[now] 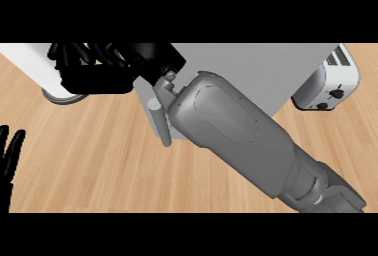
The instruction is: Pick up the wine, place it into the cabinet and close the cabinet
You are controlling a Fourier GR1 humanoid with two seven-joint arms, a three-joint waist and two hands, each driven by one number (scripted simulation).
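Observation:
My right forearm crosses the view from the lower right to the upper left. Its black hand sits at the top left, in front of the grey cabinet. The fingers are curled, and slivers of green and tan between them look like the wine bottle, which is otherwise hidden. The cabinet door stands open and shows edge-on as a narrow pale panel beside my wrist. My left hand rests open at the left edge, fingers up.
A white toaster stands right of the cabinet. A white object with a round grey base sits at the top left, partly behind my right hand. Bare wooden counter lies below.

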